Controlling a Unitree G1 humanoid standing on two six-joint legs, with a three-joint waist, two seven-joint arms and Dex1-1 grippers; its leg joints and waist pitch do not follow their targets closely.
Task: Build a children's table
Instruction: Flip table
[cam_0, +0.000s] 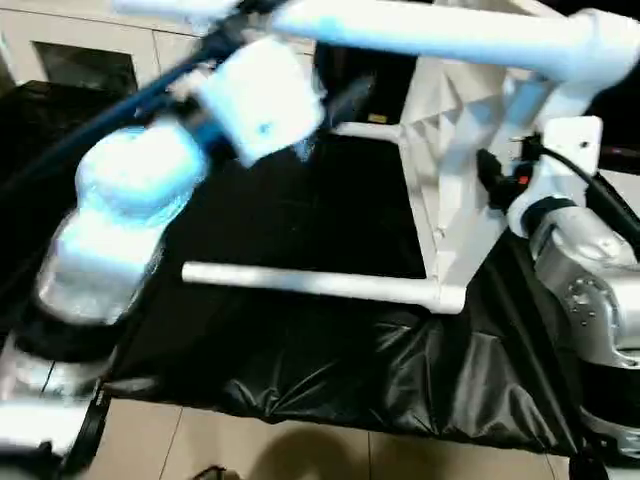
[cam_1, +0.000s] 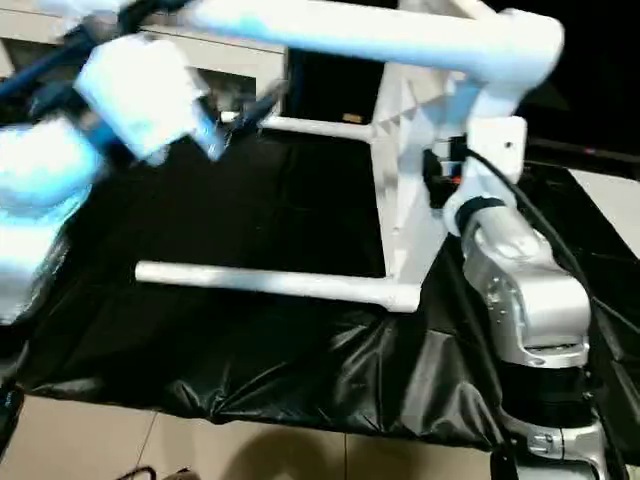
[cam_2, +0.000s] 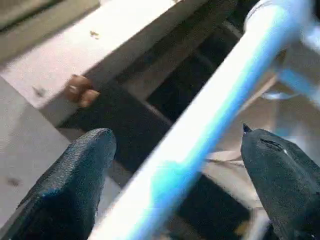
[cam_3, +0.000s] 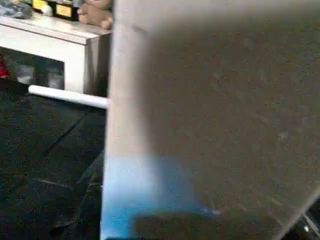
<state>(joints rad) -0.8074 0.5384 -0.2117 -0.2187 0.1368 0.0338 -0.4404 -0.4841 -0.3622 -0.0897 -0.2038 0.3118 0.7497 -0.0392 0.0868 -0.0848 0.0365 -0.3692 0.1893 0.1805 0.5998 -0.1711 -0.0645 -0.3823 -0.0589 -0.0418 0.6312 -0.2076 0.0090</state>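
Nearest the head camera, the left forearm (cam_0: 125, 200) rises blurred toward the upper leg (cam_0: 450, 35) of the children's table (cam_0: 455, 150). The table top stands on its edge on a black sheet (cam_0: 330, 370), ribbed underside facing the left arm, with legs plugged into its corner sockets and jutting sideways.

The left wrist view gives what the head views blur: the left gripper (cam_2: 175, 175) has its two black fingers (cam_2: 70, 185) spread wide, and the upper leg runs slantwise through the gap between them. Whether either pad touches the tube cannot be told. Beyond the fingers lies a white cabinet (cam_2: 85, 60) with a small brown teddy bear on it.

The lower leg (cam_0: 310, 283) lies level just above the sheet. A third leg (cam_1: 320, 127) shows farther back.

On the other side, the right forearm (cam_1: 520, 280) reaches up to the top's smooth face. The right wrist view is close against that pale flat panel, with the farther leg (cam_3: 67, 96) sticking out past its edge. The right gripper's fingers are hidden, so their grip cannot be judged by eye. The teddy bear (cam_3: 97, 12) sits on the white cabinet behind.
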